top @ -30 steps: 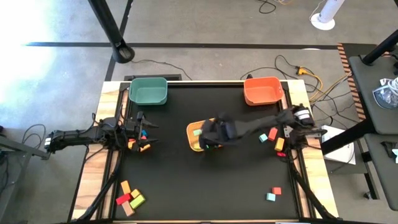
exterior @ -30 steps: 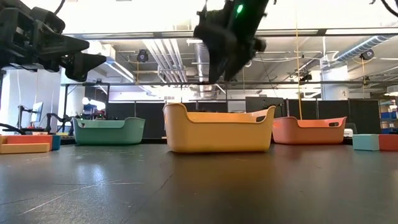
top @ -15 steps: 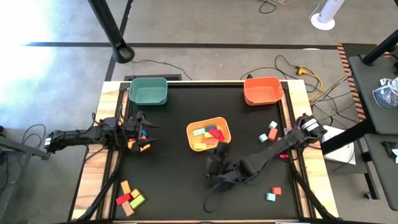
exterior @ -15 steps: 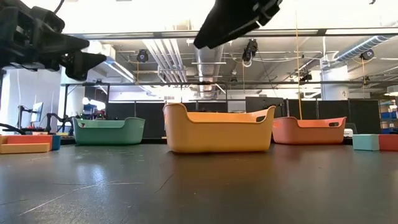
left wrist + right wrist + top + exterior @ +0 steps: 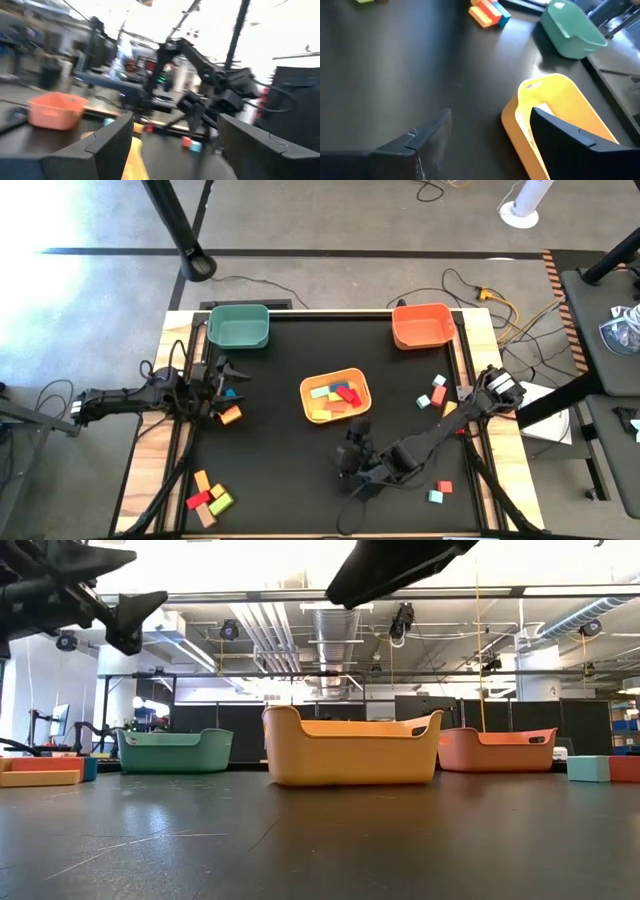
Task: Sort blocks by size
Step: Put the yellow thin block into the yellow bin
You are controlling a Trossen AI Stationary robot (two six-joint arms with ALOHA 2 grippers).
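Right gripper [image 5: 352, 470] hangs low in the centre of the high view, just below the yellow plastic bin [image 5: 358, 377]. Its own wrist view shows two dark fingers spread wide with nothing between them.

Small solid-coloured blocks lie in several groups. A few already sit inside the yellow bin [image 5: 335, 394]. A loose red and teal pair [image 5: 440, 492] rests at the lower right of the black mat, and another scatter [image 5: 432, 394] lies at the right edge under the orange plastic bin [image 5: 423, 326]. A stack of orange, red and green ones [image 5: 209, 498] sits at the lower left. An orange block [image 5: 230, 415] lies just beside the left gripper [image 5: 222, 375], which hovers at the left side of the bench [image 5: 330, 510] below the green plastic bin [image 5: 238, 326]. Its fingers stand apart in its wrist view, though that picture is smeared, so this reading is only probable.

The step in hand looks like reaching for the next block, most likely one beside the left gripper. To do it well, the left gripper should swing over one block only, align its fingers across the narrow faces, and descend straight so the neighbour is not nudged.
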